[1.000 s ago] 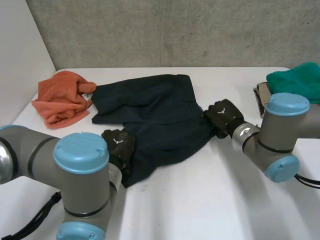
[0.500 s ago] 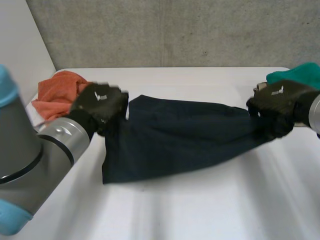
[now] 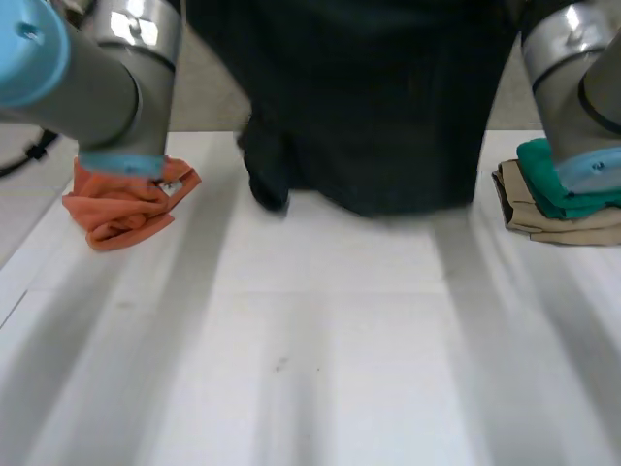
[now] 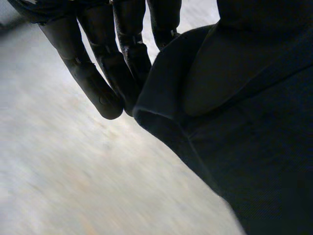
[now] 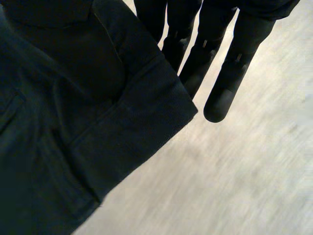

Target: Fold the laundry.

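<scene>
Navy garment [image 3: 378, 107] hangs stretched between left hand [image 4: 100, 78] and right hand [image 5: 227, 78], fingers pinching its upper corners.

A dark navy garment [image 3: 378, 107] hangs spread above the bench [image 3: 320, 369]. An orange cloth [image 3: 121, 209] lies crumpled at left; a folded teal cloth [image 3: 563, 175] tops a beige cloth [image 3: 543, 221] at right.

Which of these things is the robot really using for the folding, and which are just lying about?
In the job: dark garment, held up by the left hand and the right hand.
Lying about: crumpled orange cloth; green cloth stacked on folded beige cloth; all on the white table.
</scene>
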